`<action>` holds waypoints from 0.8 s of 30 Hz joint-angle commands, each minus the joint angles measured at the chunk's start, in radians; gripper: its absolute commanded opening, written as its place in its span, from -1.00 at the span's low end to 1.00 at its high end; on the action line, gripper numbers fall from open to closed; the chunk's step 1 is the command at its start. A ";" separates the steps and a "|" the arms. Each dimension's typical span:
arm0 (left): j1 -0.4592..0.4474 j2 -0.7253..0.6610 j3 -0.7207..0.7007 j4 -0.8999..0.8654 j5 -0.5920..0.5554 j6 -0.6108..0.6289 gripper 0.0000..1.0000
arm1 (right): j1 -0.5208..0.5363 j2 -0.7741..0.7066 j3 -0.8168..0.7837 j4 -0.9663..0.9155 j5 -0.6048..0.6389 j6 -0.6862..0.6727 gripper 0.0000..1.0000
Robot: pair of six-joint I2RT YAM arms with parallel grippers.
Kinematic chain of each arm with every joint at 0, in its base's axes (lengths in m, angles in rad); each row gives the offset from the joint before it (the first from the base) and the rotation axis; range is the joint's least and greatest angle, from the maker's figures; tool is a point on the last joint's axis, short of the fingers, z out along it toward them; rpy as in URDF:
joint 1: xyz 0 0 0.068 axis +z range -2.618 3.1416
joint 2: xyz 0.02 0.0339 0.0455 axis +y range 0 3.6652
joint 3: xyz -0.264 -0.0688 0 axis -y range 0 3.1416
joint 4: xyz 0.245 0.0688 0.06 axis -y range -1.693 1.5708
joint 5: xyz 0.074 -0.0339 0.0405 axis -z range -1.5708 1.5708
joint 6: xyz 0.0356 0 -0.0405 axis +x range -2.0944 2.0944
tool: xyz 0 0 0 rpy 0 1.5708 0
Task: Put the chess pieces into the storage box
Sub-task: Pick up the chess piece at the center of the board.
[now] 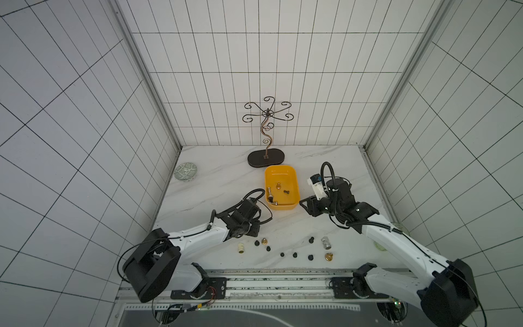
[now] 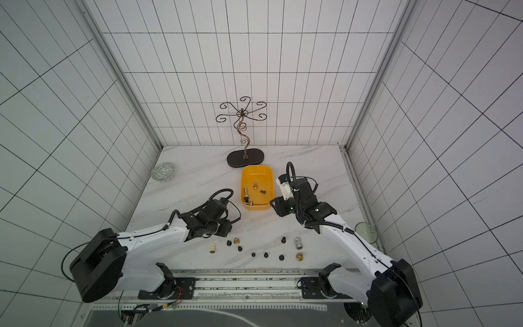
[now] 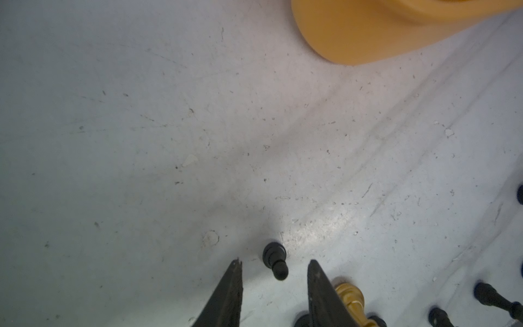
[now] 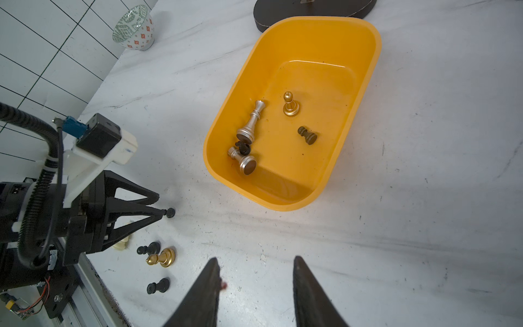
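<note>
Gold piece point(image 3: 349, 294) just beside my left end effector point(image 3: 274, 261), open astride a standing black pawn point(image 3: 275, 258); right end effector point(image 4: 256, 258) hovers open near the storage box point(image 4: 359, 85)

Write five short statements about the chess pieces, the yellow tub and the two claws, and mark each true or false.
1. A gold piece stands upright inside the yellow tub. True.
2. The right claw grips a silver piece. False: its fingers are apart with nothing between them.
3. A black pawn stands on the table in the gap at the tips of the left claw, touching neither finger. True.
4. The tub is empty. False: several chess pieces lie in it.
5. The cream piece is in the tub. False: it is on the table, outside the tub.
</note>
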 commanded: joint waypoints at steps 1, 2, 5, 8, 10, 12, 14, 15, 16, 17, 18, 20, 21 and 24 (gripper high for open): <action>-0.007 0.017 -0.001 0.027 -0.011 -0.012 -0.28 | 0.001 0.011 -0.046 -0.014 0.009 0.001 -0.15; -0.009 0.021 -0.002 0.029 -0.012 -0.012 -0.29 | 0.000 0.015 -0.046 -0.013 0.009 0.001 -0.15; -0.013 0.038 0.002 0.036 -0.009 -0.012 -0.31 | -0.001 0.024 -0.047 -0.008 0.006 -0.001 -0.15; -0.019 0.054 0.008 0.039 -0.009 -0.012 -0.36 | 0.001 0.028 -0.047 -0.006 0.002 0.001 -0.15; -0.024 0.062 0.010 0.039 -0.013 -0.011 -0.38 | 0.000 0.026 -0.049 -0.005 0.002 0.002 -0.16; -0.027 0.070 0.013 0.042 -0.014 -0.011 -0.43 | 0.000 0.027 -0.050 -0.005 0.004 0.002 -0.16; -0.031 0.075 0.015 0.045 -0.013 -0.011 -0.48 | 0.000 0.025 -0.052 -0.005 0.004 0.002 -0.16; -0.032 0.077 0.017 0.047 -0.014 -0.011 -0.50 | 0.000 0.025 -0.053 -0.005 0.005 0.002 -0.17; -0.034 0.079 0.019 0.047 -0.015 -0.010 -0.54 | 0.001 0.027 -0.055 -0.005 0.004 0.002 -0.17; -0.034 0.080 0.020 0.049 -0.015 -0.011 -0.57 | 0.001 0.027 -0.055 -0.005 0.005 0.002 -0.17; -0.035 0.081 0.020 0.051 -0.017 -0.008 -0.61 | 0.001 0.026 -0.057 -0.005 0.006 0.002 -0.17; -0.037 0.082 0.020 0.053 -0.021 -0.008 -0.70 | 0.000 0.027 -0.058 -0.005 0.006 0.003 -0.17; -0.037 0.082 0.021 0.053 -0.024 -0.006 -0.73 | 0.000 0.028 -0.058 -0.005 0.007 0.003 -0.17; -0.037 0.090 0.022 0.053 -0.030 -0.002 -0.79 | 0.001 0.026 -0.060 -0.005 0.007 0.004 -0.18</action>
